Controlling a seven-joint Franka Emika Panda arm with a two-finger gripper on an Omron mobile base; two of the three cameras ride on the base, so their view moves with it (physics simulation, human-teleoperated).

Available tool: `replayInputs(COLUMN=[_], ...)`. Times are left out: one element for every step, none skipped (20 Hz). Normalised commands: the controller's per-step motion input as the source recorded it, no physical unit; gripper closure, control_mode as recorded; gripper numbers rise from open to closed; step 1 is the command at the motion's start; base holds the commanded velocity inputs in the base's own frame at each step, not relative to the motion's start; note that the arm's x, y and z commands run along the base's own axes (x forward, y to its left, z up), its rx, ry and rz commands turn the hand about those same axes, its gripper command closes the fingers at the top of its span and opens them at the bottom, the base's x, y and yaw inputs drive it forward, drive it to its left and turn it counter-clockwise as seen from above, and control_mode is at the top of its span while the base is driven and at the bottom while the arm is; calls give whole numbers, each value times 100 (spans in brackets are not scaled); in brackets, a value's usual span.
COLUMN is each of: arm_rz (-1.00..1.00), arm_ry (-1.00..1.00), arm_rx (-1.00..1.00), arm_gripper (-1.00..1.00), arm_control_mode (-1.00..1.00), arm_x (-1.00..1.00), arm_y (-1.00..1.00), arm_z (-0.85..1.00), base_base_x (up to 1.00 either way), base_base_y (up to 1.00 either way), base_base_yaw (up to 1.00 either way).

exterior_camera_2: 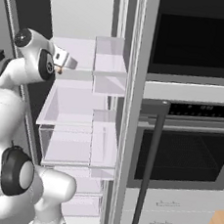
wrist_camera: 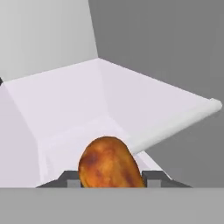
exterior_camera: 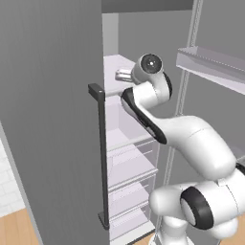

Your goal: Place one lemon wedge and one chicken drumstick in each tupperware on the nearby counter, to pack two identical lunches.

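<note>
An orange-brown chicken drumstick (wrist_camera: 109, 164) is held up clear of a white fridge shelf (wrist_camera: 74, 105), and my gripper (wrist_camera: 111, 181) has one fingertip against each side of it. From the right base view, the gripper (exterior_camera_2: 65, 62) reaches into the upper fridge shelf with a small orange bit of the drumstick (exterior_camera_2: 59, 71) just below it. In the left base view the hand (exterior_camera: 123, 75) points into the fridge past the door edge. The lemon wedge, the tupperware and the counter are out of view.
The grey fridge door (exterior_camera: 48, 119) stands open at the left with its dark handle (exterior_camera: 101, 153). Clear door bins (exterior_camera_2: 112, 65) hang at the right of the shelves, with drawers (exterior_camera_2: 66, 143) below. A black wall oven (exterior_camera_2: 187, 157) stands to the right of the fridge.
</note>
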Motion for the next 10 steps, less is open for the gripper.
replayInputs(arm_rz=[0,0,0,0,0,0,0,0,0,0], arm_ry=[2,7,9,12,18,25,22,21,0,0], arm_rx=[11,7,5,1,1,0,1,3,0,0], arm_gripper=[100,100,100,100,100,100,100,100,100,100], arm_control_mode=[-100,-100,-100,-100,-100,-100,-100,-100,100,100], arm_x=[-100,-100,-100,-100,-100,-100,-100,-100,0,0], arm_y=[0,0,0,0,1,6,4,0,0,0], arm_z=[0,0,0,-13,-26,-44,-51,-55,0,0], base_base_x=[0,0,0,0,0,0,0,0,-100,-100], base_base_y=[0,0,0,0,0,0,0,0,0,0], base_base_yaw=[0,0,0,0,0,0,0,0,0,-2])
